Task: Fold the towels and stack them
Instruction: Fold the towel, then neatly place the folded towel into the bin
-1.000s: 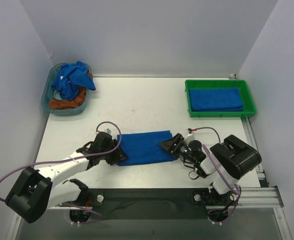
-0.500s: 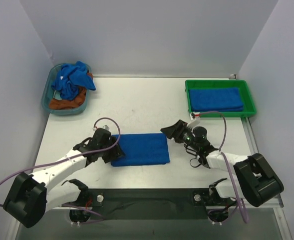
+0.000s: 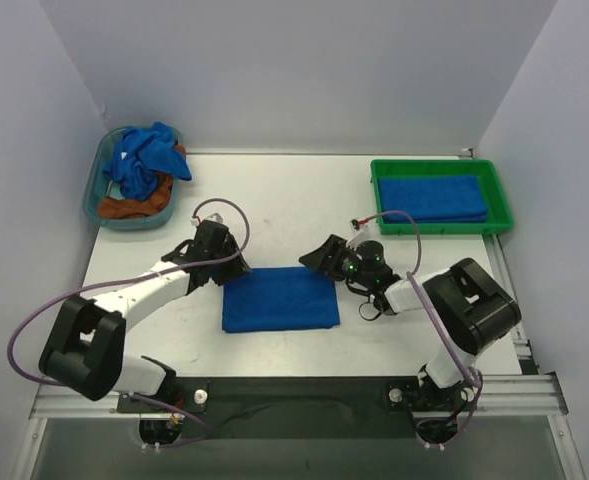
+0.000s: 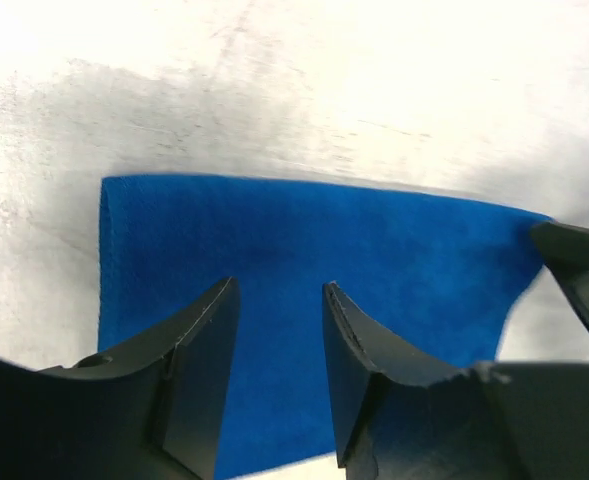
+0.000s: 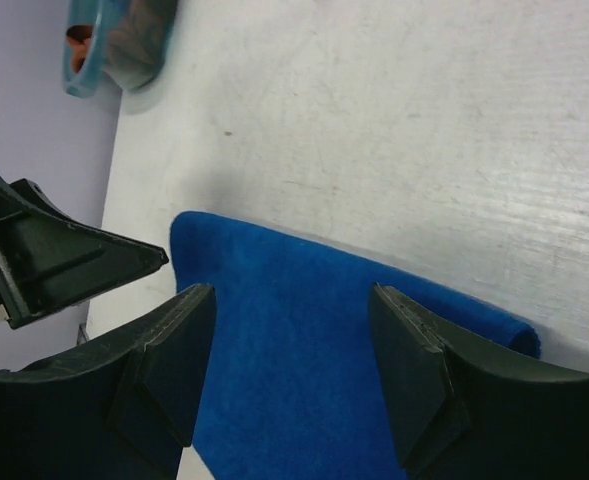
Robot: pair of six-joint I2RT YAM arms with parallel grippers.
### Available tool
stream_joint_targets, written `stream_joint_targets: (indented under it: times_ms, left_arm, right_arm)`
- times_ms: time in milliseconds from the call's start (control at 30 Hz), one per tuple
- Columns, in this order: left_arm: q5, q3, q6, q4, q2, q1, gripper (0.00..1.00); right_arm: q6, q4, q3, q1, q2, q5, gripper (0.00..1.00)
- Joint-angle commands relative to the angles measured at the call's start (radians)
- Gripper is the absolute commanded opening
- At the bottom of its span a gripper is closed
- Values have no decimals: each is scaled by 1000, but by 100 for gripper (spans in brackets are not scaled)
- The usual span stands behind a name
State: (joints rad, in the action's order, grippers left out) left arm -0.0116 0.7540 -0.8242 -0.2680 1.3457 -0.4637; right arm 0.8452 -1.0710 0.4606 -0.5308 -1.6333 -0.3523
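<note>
**Both grippers moved to the far corners of the towel on the table**

The towel (image 3: 280, 298) is laid flat as a blue rectangle near the middle of the table (image 3: 274, 200), in front of the two arms. A second ago it was flanked at its short ends by the grippers, and it has been left slightly further to the left since then. The left gripper (image 3: 226, 265) has now been brought to the far left corner and the right gripper (image 3: 316, 258) to the far right corner.

In the left wrist view its fingers (image 4: 199, 370) are seen parted above the cloth, with nothing held between them; in the right wrist view the fingers (image 5: 169, 380) are likewise spread wide and empty, so the cloth is gripped by neither arm.

It may be judged that the previous hold has been let go and that the far edge is being lined up for a fresh pinch at both corners, either for another fold toward the near edge or for a lift.

A folded blue stack (image 3: 434, 198) is already held in the green tray (image 3: 439, 230) at the far right. Crumpled blue towels (image 3: 144, 160) are still heaped with an orange-brown cloth (image 3: 134, 207) in the basket (image 3: 91, 195) at the far left, so much of the task is judged to remain.
</note>
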Motion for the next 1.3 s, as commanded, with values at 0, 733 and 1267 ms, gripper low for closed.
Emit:
stream_joint_targets:
  times_ms: [0, 733, 1267]
  left_arm:
    - [-21, 13, 31, 108, 93, 17, 49]
    - [-22, 86, 124, 78, 132, 79, 61]
    - [47, -197, 1, -142, -260, -21, 54]
  right_arm:
    - [15, -173, -17, 21, -49, 18, 62]
    - [-81, -32, -100, 189, 133, 24, 64]
    - [14, 531, -169, 34, 501, -128, 43]
